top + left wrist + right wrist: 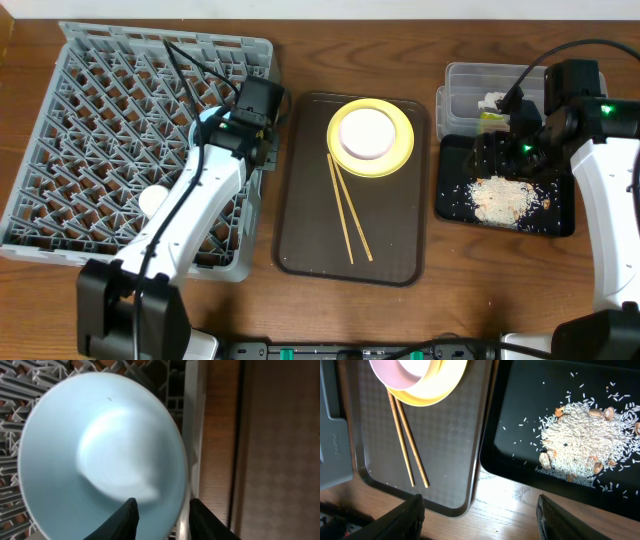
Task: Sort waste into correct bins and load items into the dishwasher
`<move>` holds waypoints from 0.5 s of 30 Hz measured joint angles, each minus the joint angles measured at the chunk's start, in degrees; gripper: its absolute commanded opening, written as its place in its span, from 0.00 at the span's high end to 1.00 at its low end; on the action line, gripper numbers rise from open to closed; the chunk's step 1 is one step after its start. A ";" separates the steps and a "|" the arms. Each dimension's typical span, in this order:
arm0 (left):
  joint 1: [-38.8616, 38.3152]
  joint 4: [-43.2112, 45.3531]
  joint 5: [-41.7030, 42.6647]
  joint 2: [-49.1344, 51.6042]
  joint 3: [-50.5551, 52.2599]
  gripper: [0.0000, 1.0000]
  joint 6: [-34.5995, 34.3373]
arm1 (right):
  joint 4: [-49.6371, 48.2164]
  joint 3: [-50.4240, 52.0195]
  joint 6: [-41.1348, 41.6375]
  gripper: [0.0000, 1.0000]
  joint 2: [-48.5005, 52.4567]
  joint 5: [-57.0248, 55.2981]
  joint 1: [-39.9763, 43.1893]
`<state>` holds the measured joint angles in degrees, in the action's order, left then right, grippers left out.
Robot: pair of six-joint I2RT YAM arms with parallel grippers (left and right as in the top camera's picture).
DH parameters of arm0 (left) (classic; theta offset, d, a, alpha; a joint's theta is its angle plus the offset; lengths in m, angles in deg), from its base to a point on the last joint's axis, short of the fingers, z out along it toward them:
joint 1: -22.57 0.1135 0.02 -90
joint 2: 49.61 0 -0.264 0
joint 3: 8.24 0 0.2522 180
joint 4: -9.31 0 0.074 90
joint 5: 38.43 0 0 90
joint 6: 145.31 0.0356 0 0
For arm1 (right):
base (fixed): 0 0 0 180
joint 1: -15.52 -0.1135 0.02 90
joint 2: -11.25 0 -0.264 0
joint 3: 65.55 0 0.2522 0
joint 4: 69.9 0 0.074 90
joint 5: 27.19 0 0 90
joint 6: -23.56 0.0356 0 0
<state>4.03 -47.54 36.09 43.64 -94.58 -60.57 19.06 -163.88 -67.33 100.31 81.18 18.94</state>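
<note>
Jaws partly open, the left gripper (pixel 164 510) hangs over the right-hand edge of the grey dish rack (pixel 90 110). Its two dark fingers (pixel 129 519) stand apart around the rim of the light-blue bowl (pixel 100 450), one inside and one outside. The bowl is turned on its side, so its hollow faces the wrist camera. The rack's pegs show behind it, and the rack's outer wall runs just beside it. Farther down the rack a small white cup (pixel 150 199) sits among the pegs, partly hidden by the arm.

Next to the rack lies the brown serving tray (pixel 300 230). At its far end is the round yellow plate (pixel 398 150) with the cream-white bowl (pixel 366 132) standing on it. The two chopsticks (pixel 348 215) lie on the tray below the plate, side by side and spreading a little toward the near end.

On the right side of the table (pixel 430 320), the right gripper (pixel 480 505) hovers with its jaws spread wide and nothing between them. It is above the left side of the black tray (pixel 510 425), where that tray comes close to the serving tray. A heap of food bits (pixel 580 442), pale grains with some beige chunks, is spread across the black tray, with loose grains scattered around it. Behind the black tray and touching it is the clear tub (pixel 462 82). Inside it are a crumpled white scrap (pixel 492 100) and a bit of green wrapper (pixel 490 118), though the arm covers part of the tub.
</note>
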 measured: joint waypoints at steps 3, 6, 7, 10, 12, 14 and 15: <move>0.00 0.00 -0.37 1.66 0.00 0.65 0.00 | 0.00 0.00 0.00 0.30 0.00 0.00 0.00; 0.00 0.04 -0.72 3.54 0.00 0.81 -0.09 | 0.02 0.00 0.00 0.30 0.00 0.00 0.00; -0.04 0.28 -1.29 4.04 -0.04 0.89 0.09 | 0.02 0.00 0.00 0.30 0.00 0.00 0.00; -0.07 0.00 -1.40 4.09 -0.11 0.92 0.63 | 0.09 0.00 0.00 0.30 0.00 -0.02 0.00; -0.07 0.00 -1.42 4.07 -0.11 0.92 0.76 | 0.15 0.00 0.00 0.30 0.00 0.00 0.00; -0.07 0.00 -1.42 3.98 -0.11 0.93 0.79 | 0.17 0.00 0.00 0.30 0.00 0.00 0.00; -0.07 0.00 -1.40 3.69 -0.11 0.93 0.79 | 0.20 0.00 0.00 0.30 0.00 0.00 0.00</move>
<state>3.96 -47.54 34.69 47.34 -94.69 -59.78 19.25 -163.88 -67.33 100.31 81.18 18.94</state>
